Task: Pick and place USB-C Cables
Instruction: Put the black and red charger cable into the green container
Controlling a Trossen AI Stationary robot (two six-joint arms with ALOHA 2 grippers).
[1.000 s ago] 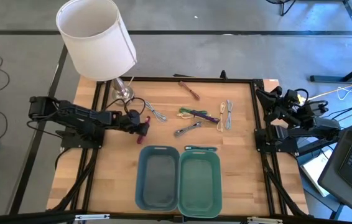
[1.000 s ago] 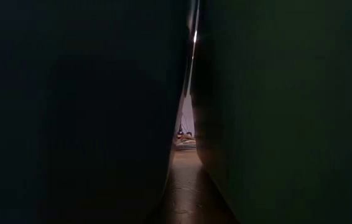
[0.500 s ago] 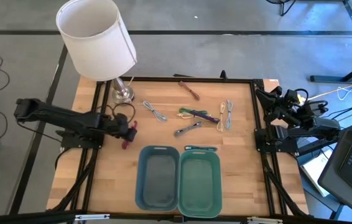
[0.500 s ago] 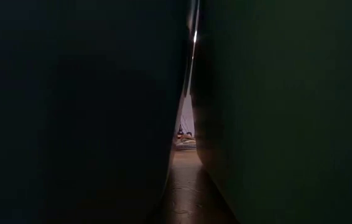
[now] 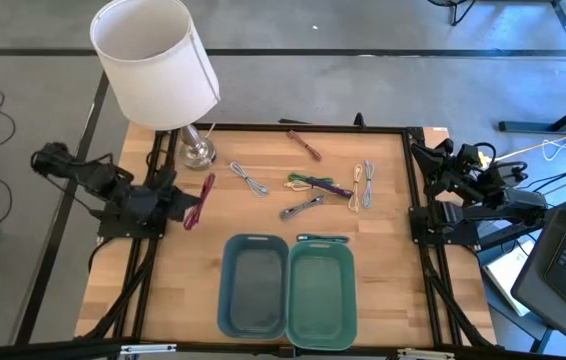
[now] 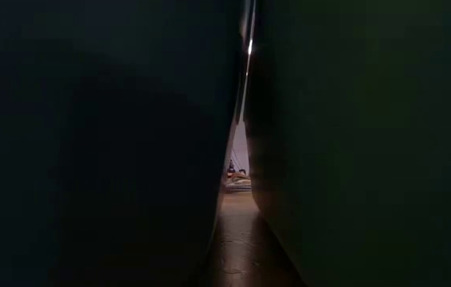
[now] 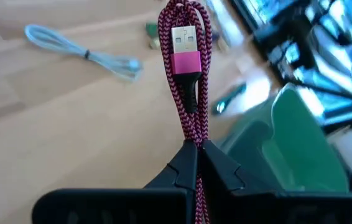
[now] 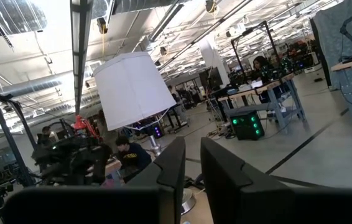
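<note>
One braided magenta USB cable (image 7: 186, 81) now hangs pinched in the left hand (image 5: 185, 208), lifted and drawn back toward the bench's left edge; next it needs carrying to a tray. Right hand (image 8: 188, 171), slightly parted and empty, waits at the right edge.

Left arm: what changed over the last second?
The left gripper, shut on the red-purple cable, pulled back from mid-table toward the left edge, carrying the cable along. The loose cables, the blue tray, the green tray, the lamp and the parked right gripper stayed put.
</note>
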